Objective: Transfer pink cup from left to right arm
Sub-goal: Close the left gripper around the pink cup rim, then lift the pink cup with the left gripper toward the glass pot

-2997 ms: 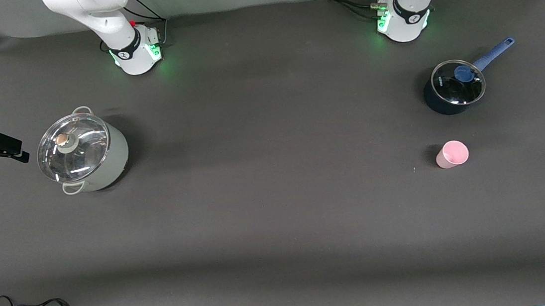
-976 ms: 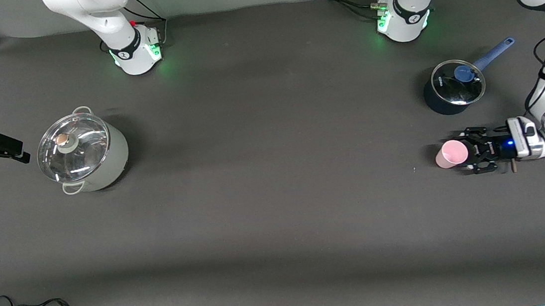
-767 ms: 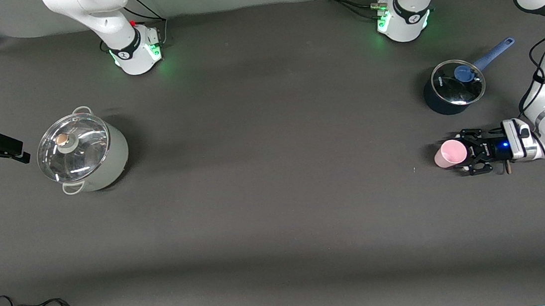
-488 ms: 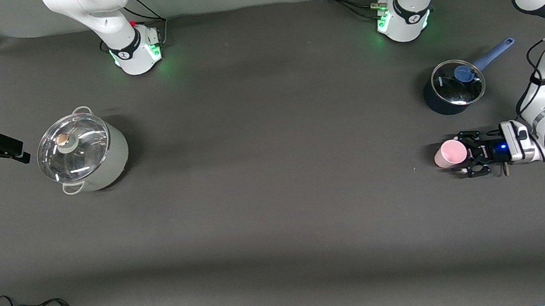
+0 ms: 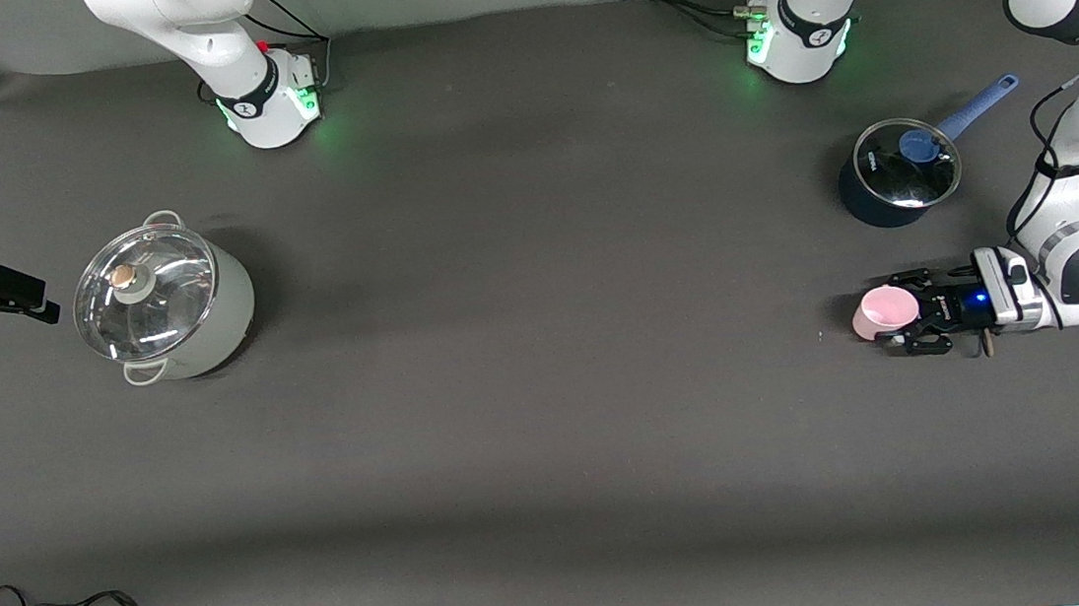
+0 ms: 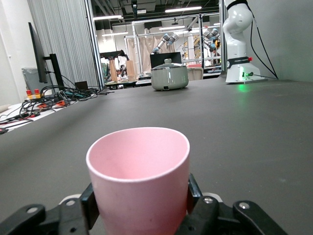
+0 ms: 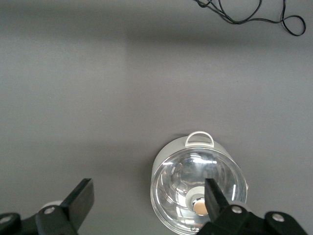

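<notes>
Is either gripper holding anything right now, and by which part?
The left gripper is shut on the pink cup, its fingers clamping the cup's side wall below the rim. The right gripper is open and empty above the grey lidded pot.

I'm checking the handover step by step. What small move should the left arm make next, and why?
Probably a short lift straight up. The left gripper is shut on the pink cup, low at the table, while the right gripper waits open above the grey pot.

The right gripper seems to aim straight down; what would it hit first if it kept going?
Probably the grey-green pot's glass lid: the right gripper, open, hangs above the table beside it, though depth is unclear.
</notes>
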Robot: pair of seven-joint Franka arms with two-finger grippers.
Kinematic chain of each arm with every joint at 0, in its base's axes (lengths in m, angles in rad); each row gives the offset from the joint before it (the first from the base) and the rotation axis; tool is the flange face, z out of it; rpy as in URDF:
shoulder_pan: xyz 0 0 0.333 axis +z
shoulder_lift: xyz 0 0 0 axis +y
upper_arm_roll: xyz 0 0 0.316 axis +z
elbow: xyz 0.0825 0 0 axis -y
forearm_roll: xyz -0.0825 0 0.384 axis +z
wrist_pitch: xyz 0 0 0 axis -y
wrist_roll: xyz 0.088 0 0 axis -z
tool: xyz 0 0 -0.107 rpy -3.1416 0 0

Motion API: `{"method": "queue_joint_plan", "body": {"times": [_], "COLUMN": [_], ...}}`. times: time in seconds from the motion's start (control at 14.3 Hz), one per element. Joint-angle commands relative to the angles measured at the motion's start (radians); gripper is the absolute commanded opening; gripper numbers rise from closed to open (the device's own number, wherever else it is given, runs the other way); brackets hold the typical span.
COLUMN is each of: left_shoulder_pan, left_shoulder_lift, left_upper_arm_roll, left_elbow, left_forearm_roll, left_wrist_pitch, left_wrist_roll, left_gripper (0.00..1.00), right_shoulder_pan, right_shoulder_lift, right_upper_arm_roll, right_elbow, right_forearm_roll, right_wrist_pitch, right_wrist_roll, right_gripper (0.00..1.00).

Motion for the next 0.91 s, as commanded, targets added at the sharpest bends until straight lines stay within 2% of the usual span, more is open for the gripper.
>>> {"method": "queue_joint_plan", "body": {"times": [0.0,0.14,0.21,0.49,0.63,0.77,0.84], "left_shoulder_pan": [-0.042,-0.074,-0.088,-0.235,-0.309,-0.328,-0.328], "left_shoulder_lift": [-0.001,-0.003,-0.003,-0.009,-0.015,-0.023,-0.023], "left_upper_arm_roll": [-0.027,-0.094,-0.129,-0.196,-0.231,-0.33,-0.391], "left_elbow": [0.011,0.011,0.009,0.008,0.009,0.009,0.009], "left_forearm_roll": [-0.015,-0.026,-0.073,-0.289,-0.408,-0.481,-0.498], "left_wrist_pitch": [-0.024,-0.001,0.025,0.172,0.293,0.474,0.563], "left_wrist_roll": [-0.002,-0.001,-0.001,-0.001,-0.001,-0.004,-0.005], "left_gripper": [0.0,0.0,0.0,0.0,0.0,0.0,0.0], "right_shoulder_pan": [-0.003,-0.003,-0.003,-0.003,-0.002,0.007,0.009], "right_shoulder_lift": [0.0,0.0,0.0,0.0,-0.005,-0.02,-0.034], "right_upper_arm_roll": [0.0,0.0,0.0,0.0,0.0,0.002,0.008], "right_elbow": [0.008,0.008,0.008,0.008,0.008,0.014,0.028], "right_forearm_roll": [-0.006,-0.006,-0.006,-0.003,-0.002,0.003,0.005], "right_wrist_pitch": [-0.011,-0.011,-0.011,-0.011,-0.012,-0.035,-0.093], "right_wrist_roll": [-0.012,-0.012,-0.012,-0.006,0.064,0.214,0.294], "right_gripper": [1.0,1.0,1.0,1.0,1.0,1.0,1.0]}}
